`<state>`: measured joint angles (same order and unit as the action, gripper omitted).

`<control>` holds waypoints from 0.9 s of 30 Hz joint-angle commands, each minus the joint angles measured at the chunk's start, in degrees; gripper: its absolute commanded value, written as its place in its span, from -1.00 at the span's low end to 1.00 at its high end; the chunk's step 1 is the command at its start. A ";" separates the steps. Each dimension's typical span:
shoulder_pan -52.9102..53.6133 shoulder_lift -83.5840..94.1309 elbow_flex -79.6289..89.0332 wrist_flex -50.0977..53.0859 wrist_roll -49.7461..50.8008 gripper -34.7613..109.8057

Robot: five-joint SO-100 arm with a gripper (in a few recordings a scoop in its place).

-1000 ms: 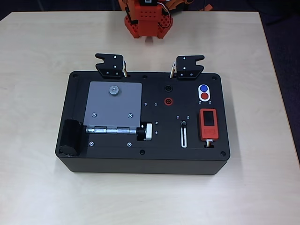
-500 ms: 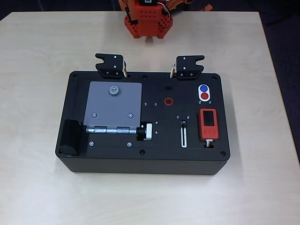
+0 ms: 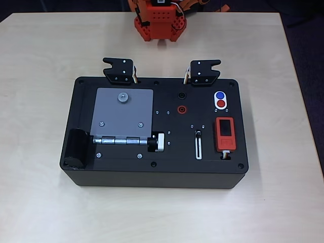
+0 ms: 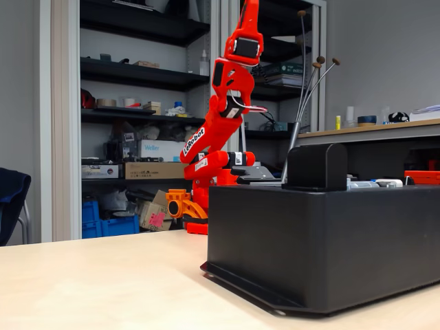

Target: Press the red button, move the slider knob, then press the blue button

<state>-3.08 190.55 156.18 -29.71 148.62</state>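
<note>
A black box sits mid-table. Near its right rear corner a white oval bezel holds the blue button and, just in front of it, the red button. The slider knob is a tiny dark nub at the far end of a narrow white-rimmed slot. The orange arm stands on its base behind the box. In the fixed view it reaches steeply upward, and my gripper runs out of the top edge, high above the box. Its fingertips are cut off.
On the box lid are a grey hinged plate, a silver-and-black knob, a black socket, a red socket and an orange-red module. Two black clamps stand at its rear edge. Bare table surrounds the box.
</note>
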 commanded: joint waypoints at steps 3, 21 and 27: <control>-7.03 -0.70 -8.61 20.04 -17.84 -0.51; -11.16 -21.53 -29.71 82.97 -48.78 -0.51; -10.99 -31.29 -32.87 88.68 -62.23 -0.51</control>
<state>-13.71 161.63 125.51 59.94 92.90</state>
